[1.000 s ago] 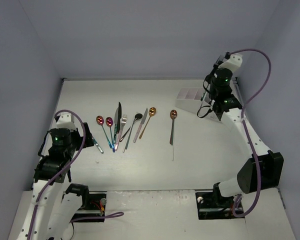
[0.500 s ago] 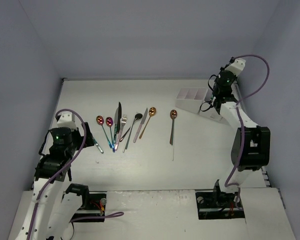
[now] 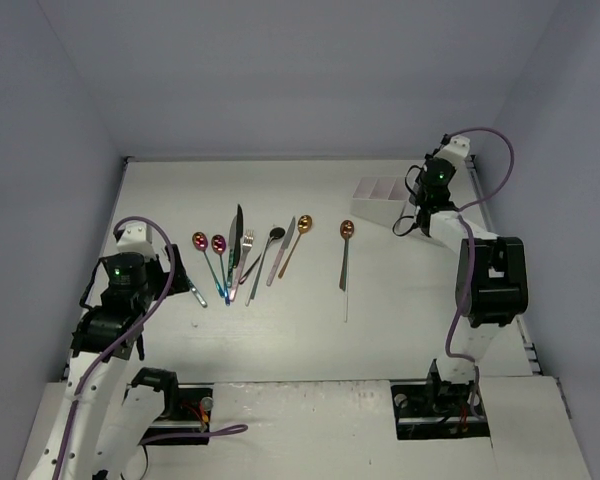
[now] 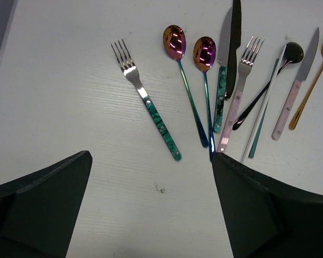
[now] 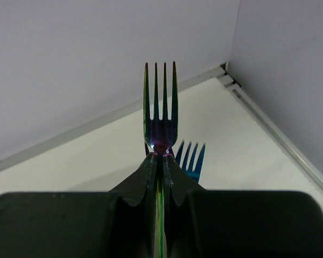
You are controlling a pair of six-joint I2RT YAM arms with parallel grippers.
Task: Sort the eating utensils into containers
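No readable txt, labels, brands or nos. in any view. Cutlery and arms show no legible markings.

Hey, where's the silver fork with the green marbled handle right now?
In the left wrist view, the silver fork with the green marbled handle lies on the white table at the row's left end, beside an iridescent rainbow spoon.
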